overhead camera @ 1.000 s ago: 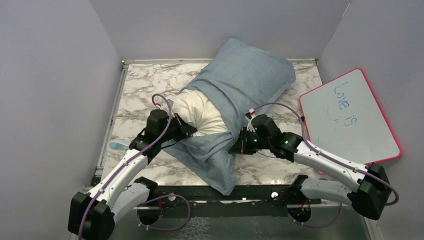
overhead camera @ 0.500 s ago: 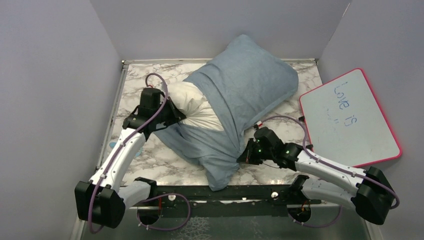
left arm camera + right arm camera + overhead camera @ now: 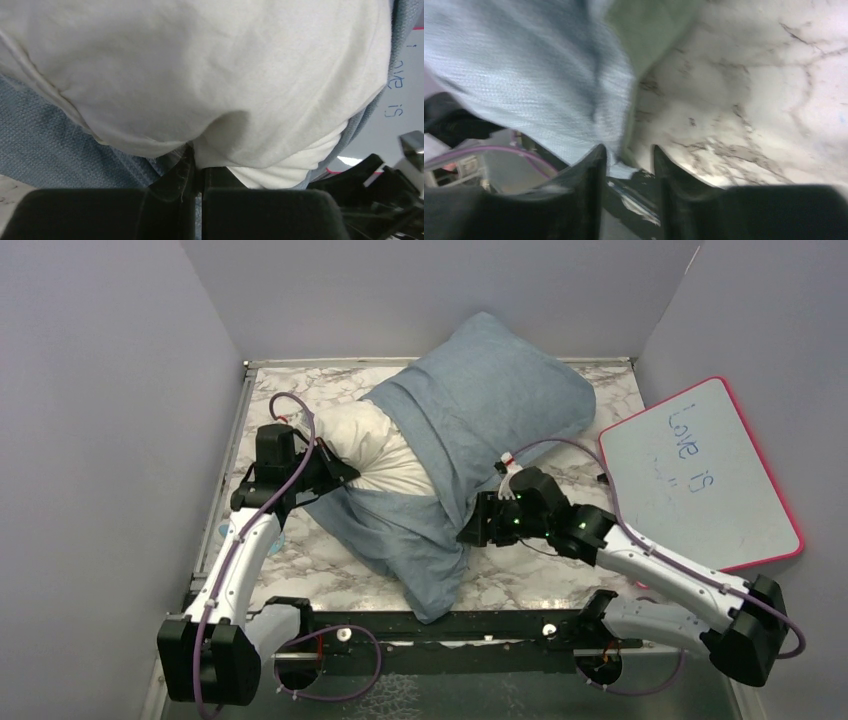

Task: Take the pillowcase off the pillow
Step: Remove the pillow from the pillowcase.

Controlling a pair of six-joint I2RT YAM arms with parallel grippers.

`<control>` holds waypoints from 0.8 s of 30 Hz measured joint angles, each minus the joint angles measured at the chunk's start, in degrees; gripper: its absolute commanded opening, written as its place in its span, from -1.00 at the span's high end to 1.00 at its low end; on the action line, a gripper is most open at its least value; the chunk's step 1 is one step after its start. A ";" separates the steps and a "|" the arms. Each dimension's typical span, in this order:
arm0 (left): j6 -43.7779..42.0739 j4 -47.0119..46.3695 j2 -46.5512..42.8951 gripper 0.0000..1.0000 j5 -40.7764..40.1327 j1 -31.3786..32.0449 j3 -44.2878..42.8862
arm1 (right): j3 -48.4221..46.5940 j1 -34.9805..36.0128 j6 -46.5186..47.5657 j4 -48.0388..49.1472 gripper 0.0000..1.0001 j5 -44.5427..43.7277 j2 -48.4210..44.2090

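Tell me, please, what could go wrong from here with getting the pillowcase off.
1. The right end effector is open, with the hem of the pillowcase loose between its fingers; a pull now may leave the cloth behind.
2. The left end effector pinches only a small fold of the pillow; that fold may slip out under tension.
3. The right arm lies close to the whiteboard and might nudge it.
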State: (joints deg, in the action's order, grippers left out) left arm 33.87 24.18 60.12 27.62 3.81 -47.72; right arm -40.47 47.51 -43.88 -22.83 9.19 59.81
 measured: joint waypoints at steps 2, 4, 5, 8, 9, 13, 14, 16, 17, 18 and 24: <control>0.22 -0.61 -1.11 1.00 0.04 0.04 1.03 | -3.76 0.00 4.26 -0.63 -0.38 0.44 -1.95; 0.44 -1.03 -1.62 1.00 0.07 0.20 1.57 | -7.89 0.00 8.46 -0.46 -0.39 1.27 -2.80; 0.61 -1.14 -1.77 1.00 0.07 0.42 1.68 | -10.16 0.00 10.62 -0.09 -0.39 2.14 -2.51; 0.83 -1.38 -1.88 1.00 0.04 0.83 1.70 | -17.38 0.00 15.89 1.14 -0.39 6.47 2.43; 0.87 -1.40 -1.95 1.00 0.04 1.05 1.68 | -20.00 0.02 17.22 1.68 -0.39 8.31 5.05; 1.01 -1.38 -2.45 1.00 0.04 1.57 1.68 | -27.82 0.79 21.64 3.74 -0.39 12.85 16.76; 1.03 -1.38 -2.71 1.00 0.04 1.57 1.70 | -29.38 1.03 22.80 3.43 -0.38 13.64 19.56; 1.07 -1.38 -3.23 1.00 0.04 1.86 1.73 | -33.00 1.49 24.83 2.51 -0.38 15.06 24.74; 1.07 -1.38 -3.54 1.00 0.07 1.95 1.79 | -34.84 1.77 25.81 2.16 -0.38 15.54 27.04; 1.09 -1.36 -3.72 1.00 0.07 2.03 1.81 | -36.46 2.05 26.67 1.97 -0.38 15.76 29.03; 1.16 -1.33 -3.80 1.00 0.04 2.32 1.90 | -40.02 3.76 30.84 0.81 -0.22 16.06 33.73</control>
State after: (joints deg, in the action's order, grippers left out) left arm 35.03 22.85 56.31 27.66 6.13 -45.82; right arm -80.49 51.27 -13.04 -22.02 25.26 93.54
